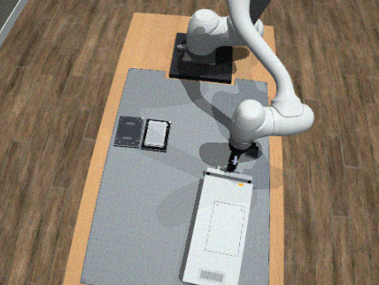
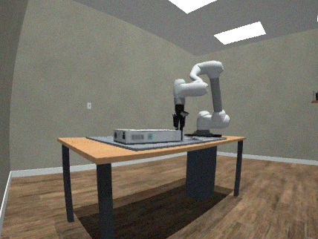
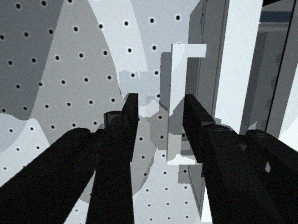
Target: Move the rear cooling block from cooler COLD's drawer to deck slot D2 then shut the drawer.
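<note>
The cooler COLD [image 1: 221, 230] [image 2: 148, 136] is a long white box. Its lamp [image 1: 240, 184] glows orange. A dark strip of the drawer's inside shows behind the drawer front [image 3: 240, 65], so the drawer stands slightly open. My gripper [image 1: 231, 169] [image 2: 180, 131] [image 3: 160, 108] points down at the front, partly open, its fingers on either side of the handle [image 3: 178, 75], with a gap to the left finger. A pale plate [image 1: 156, 134] lies in the dark-framed deck slot nearer COLD; any tubes in it are too small to tell. The farther slot [image 1: 128, 132] shows no block. The front block is hidden.
The two deck slots lie side by side at the left of the grey perforated mat [image 1: 133, 199]. The robot's base [image 1: 201, 71] stands on a black plate at the back. The wooden table's edge [image 1: 276, 212] runs close along COLD's right side.
</note>
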Available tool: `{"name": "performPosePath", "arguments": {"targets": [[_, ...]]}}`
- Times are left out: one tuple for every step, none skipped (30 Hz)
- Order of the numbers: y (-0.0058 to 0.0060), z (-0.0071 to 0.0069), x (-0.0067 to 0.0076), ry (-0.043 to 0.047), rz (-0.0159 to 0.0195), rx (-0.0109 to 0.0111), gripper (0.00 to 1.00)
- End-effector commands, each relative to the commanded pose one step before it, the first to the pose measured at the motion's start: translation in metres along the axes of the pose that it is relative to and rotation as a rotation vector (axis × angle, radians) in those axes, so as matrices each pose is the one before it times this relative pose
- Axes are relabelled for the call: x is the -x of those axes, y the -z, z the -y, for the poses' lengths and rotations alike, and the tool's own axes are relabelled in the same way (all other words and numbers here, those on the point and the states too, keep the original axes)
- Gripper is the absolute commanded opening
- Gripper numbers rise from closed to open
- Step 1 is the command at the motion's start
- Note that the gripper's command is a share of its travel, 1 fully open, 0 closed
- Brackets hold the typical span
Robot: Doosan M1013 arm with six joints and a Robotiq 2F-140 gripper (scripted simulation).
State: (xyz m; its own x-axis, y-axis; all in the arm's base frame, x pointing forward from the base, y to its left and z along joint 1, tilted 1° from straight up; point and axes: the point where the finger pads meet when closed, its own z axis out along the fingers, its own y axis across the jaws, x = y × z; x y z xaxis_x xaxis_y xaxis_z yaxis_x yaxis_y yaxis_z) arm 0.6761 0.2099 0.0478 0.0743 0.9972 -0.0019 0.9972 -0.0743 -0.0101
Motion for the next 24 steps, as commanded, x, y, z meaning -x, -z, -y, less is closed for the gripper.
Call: {"name": "performPosePath", "arguments": {"targets": [[0.00106,0.00076,-0.00030,-0.00018,-0.00098,0.00142,0.34],[0.00000,0.00000,0.00000,0.00000,0.00000,0.00000,0.34],[0.00000,0.00000,0.00000,0.00000,0.00000,0.00000,0.34],[0.00000,0.00034,0.00000,0.00000,0.00000,0.00000,0.34],[0.00000,0.00033,0.00000,0.00000,0.00000,0.00000,0.34],[0.00000,0.00033,0.00000,0.00000,0.00000,0.00000,0.34],[0.00000,0.00033,0.00000,0.00000,0.00000,0.00000,0.34],[0.00000,0.00033,0.00000,0.00000,0.00000,0.00000,0.34],[0.00000,0.00033,0.00000,0.00000,0.00000,0.00000,0.34],[0.00000,0.00033,0.00000,0.00000,0.00000,0.00000,0.34],[0.00000,0.00033,0.00000,0.00000,0.00000,0.00000,0.34],[0.00000,0.00033,0.00000,0.00000,0.00000,0.00000,0.34],[0.00000,0.00033,0.00000,0.00000,0.00000,0.00000,0.34],[0.00000,0.00033,0.00000,0.00000,0.00000,0.00000,0.34],[0.00000,0.00033,0.00000,0.00000,0.00000,0.00000,0.34],[0.00000,0.00033,0.00000,0.00000,0.00000,0.00000,0.34],[0.00000,0.00033,0.00000,0.00000,0.00000,0.00000,0.34],[0.00000,0.00033,0.00000,0.00000,0.00000,0.00000,0.34],[0.00000,0.00000,0.00000,0.00000,0.00000,0.00000,0.34],[0.00000,0.00000,0.00000,0.00000,0.00000,0.00000,0.34],[0.00000,0.00034,0.00000,0.00000,0.00000,0.00000,0.34],[0.00000,0.00033,0.00000,0.00000,0.00000,0.00000,0.34],[0.00000,0.00033,0.00000,0.00000,0.00000,0.00000,0.34],[0.00000,0.00033,0.00000,0.00000,0.00000,0.00000,0.34]]}}
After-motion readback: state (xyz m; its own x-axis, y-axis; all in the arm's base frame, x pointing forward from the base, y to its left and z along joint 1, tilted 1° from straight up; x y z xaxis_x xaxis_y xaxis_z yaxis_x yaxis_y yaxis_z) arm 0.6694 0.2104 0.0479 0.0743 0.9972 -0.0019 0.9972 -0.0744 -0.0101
